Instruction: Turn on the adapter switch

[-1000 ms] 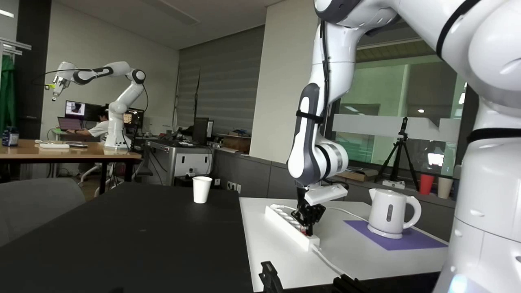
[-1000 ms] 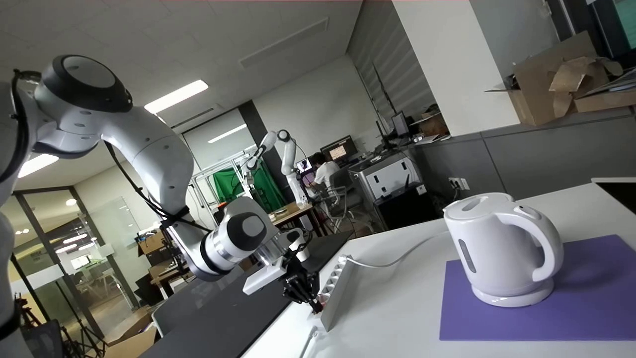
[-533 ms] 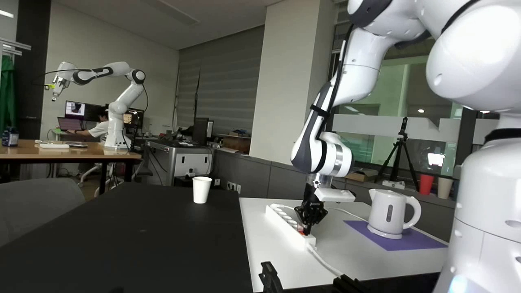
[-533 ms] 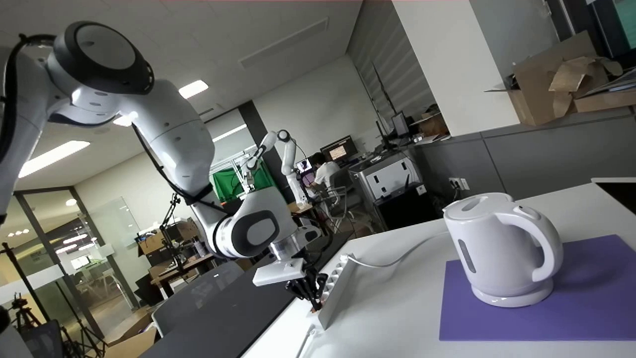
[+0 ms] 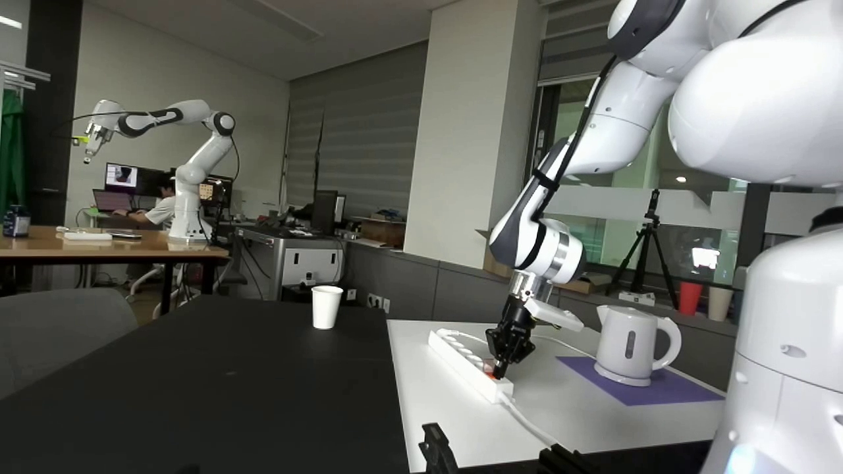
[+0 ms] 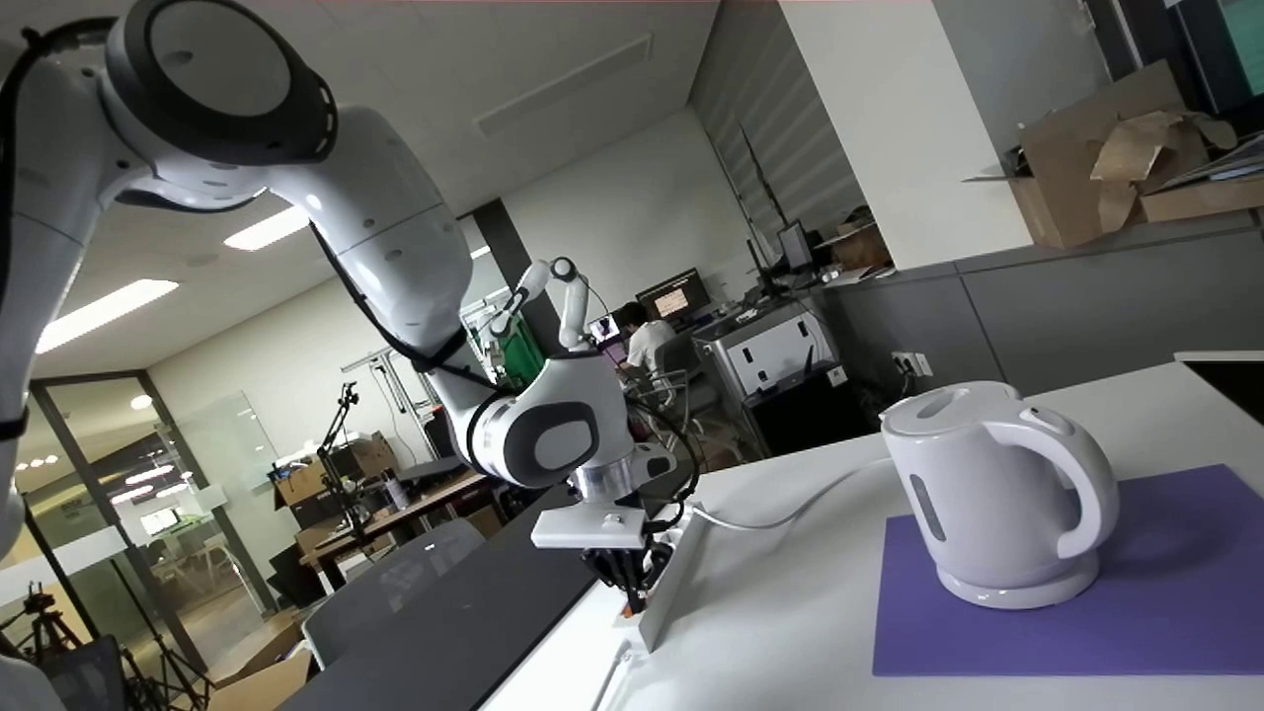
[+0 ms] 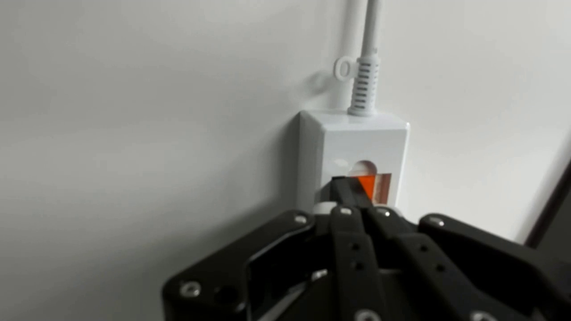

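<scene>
White plastic power strip [image 5: 467,366], long + narrow; orange-red rocker switch [image 7: 367,183] near its white round cord [image 7: 366,73]. Black 2-finger gripper [image 7: 357,196]: fingers together, nothing seen between. Wrist view: tips overlap rocker, exposed orange just R; strip's long axis approx. along fingers. Contact unclear; prob. open and lift away next.

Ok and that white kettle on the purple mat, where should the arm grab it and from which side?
Probably by the outer stretch of its handle, coming in from the side opposite the spout. The kettle stands upright, and its handle loops outward, with an open gap inside that one jaw could likely enter.
</scene>
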Robot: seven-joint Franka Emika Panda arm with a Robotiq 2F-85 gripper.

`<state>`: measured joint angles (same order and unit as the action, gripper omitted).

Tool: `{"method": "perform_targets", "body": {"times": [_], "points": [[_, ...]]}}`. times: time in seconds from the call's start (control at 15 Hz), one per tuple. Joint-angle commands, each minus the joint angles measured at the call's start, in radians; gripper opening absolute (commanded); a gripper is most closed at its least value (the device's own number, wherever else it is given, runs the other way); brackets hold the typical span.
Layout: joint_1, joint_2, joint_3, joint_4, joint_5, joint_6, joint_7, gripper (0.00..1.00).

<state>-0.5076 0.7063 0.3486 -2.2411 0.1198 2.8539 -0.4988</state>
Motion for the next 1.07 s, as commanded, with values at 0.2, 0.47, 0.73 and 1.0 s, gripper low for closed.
{"method": "perform_targets", "body": {"times": [0.2, 0.47, 0.73, 1.0], "points": [[-0.012, -0.079, 0.036, -0.041, 0.011, -0.016, -0.031, 0.0], [0.028, -0.223, 0.056, -0.124, 0.012, -0.03, -0.012, 0.0], [0.149, -0.335, -0.034, -0.157, -0.013, -0.108, 0.03, 0.28], [0.312, -0.384, -0.198, -0.154, -0.097, -0.173, 0.135, 0.5]]}}
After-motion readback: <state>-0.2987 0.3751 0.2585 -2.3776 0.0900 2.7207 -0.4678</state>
